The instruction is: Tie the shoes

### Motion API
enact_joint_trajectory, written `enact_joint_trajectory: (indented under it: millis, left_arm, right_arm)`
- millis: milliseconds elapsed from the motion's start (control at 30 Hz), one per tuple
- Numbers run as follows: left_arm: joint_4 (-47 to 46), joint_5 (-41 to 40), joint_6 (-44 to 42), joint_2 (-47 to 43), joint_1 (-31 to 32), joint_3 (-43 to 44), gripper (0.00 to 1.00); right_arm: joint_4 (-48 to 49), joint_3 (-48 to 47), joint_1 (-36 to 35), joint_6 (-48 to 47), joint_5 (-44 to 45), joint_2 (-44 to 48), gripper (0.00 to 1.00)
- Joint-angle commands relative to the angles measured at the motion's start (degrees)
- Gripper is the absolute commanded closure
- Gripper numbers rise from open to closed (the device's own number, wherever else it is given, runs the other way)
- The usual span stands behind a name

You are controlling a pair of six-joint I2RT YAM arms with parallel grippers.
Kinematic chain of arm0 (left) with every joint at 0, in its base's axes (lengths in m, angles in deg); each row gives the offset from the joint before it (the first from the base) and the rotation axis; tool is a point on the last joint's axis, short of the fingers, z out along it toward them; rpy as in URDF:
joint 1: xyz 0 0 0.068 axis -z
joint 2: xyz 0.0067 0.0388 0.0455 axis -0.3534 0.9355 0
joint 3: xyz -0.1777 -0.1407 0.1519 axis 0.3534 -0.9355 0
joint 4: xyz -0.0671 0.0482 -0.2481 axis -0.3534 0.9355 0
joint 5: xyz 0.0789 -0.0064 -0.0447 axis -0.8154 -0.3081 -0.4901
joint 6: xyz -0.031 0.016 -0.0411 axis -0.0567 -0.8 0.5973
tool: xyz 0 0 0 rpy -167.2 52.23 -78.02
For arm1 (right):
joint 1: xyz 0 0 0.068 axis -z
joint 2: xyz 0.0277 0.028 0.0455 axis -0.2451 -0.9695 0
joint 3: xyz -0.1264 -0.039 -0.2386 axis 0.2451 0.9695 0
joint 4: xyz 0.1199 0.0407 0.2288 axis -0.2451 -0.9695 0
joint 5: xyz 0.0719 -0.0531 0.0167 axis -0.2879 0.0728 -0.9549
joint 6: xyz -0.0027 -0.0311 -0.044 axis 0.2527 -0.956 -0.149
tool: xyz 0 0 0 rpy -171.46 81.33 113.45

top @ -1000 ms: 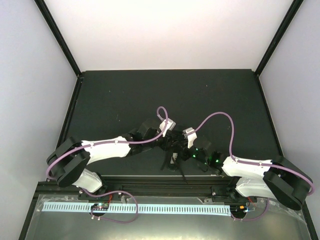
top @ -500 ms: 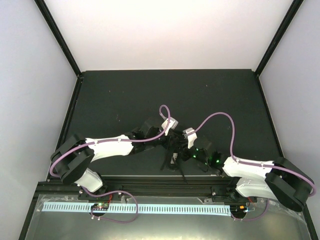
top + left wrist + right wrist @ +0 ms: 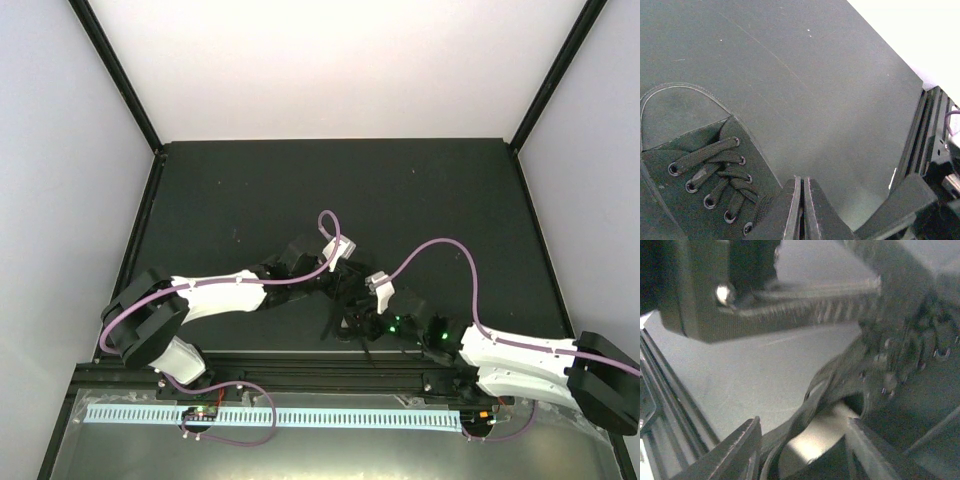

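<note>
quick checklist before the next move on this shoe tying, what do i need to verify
1. left pincer shut: ok.
2. Lace caught in it: cannot tell, none shows between its closed jaws.
3. right pincer open: ok, its fingers stand apart with the rim of the shoe between them.
4. laces threaded through the eyelets: ok.
5. Bow tied: not ok, none shows over the eyelets in the left wrist view.

R gripper [image 3: 802, 427] fingers [image 3: 735, 450] are standing apart w/ black shoe [image 3: 890, 365] collar lying btwn them, pale insole patch [image 3: 810, 440] showing.
</note>
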Motion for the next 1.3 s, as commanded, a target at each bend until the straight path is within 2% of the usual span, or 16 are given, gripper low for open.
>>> enact_joint_trajectory:
  millis: [0,200,367,533,667,833,1000,1267]
  left_arm:
    - [-1.7,0.6,0.6,-1.5,-0.4,-0.1,0.98]
    - [-1.3,0.8,0.3,-1.6,-0.4,0.1,0.98]
    - [-1.5,0.9,0.3,-1.5,-0.4,0.1,0.98]
    - [-0.9,0.8,-0.2,-2.0,-0.4,0.1,0.98]
    - [-1.0,1.3,-0.7,-2.6,-0.4,-0.4,0.98]
    - [-3.3,3.6,-1.1,-3.1,-0.4,-1.8,0.98]
    - [-6.3,6.7,-1.0,-2.8,-0.4,-3.1,0.98]
    - [-10.7,12.3,-2.9,-3.0,-0.1,-7.6,0.98]
  right_arm:
    - [-3.2,0.0,-3.7,5.2,3.3,-0.6,0.56]
    - [-4.1,0.1,-6.6,7.1,5.4,-1.9,0.67]
    - [-3.4,-0.2,-6.9,7.1,5.3,-2.7,0.72]
    - [-4.8,-0.2,-6.9,8.8,6.8,-1.3,0.98]
    - [-13.4,0.1,-6.2,11.4,14.9,5.0,0.98]
    - [-17.9,0.2,1.9,9.1,13.3,10.1,0.98]
    - [-15.7,0.0,12.5,6.0,6.1,7.0,0.98]
    - [-10.4,-4.7,16.2,1.8,1.1,0.8,0.98]
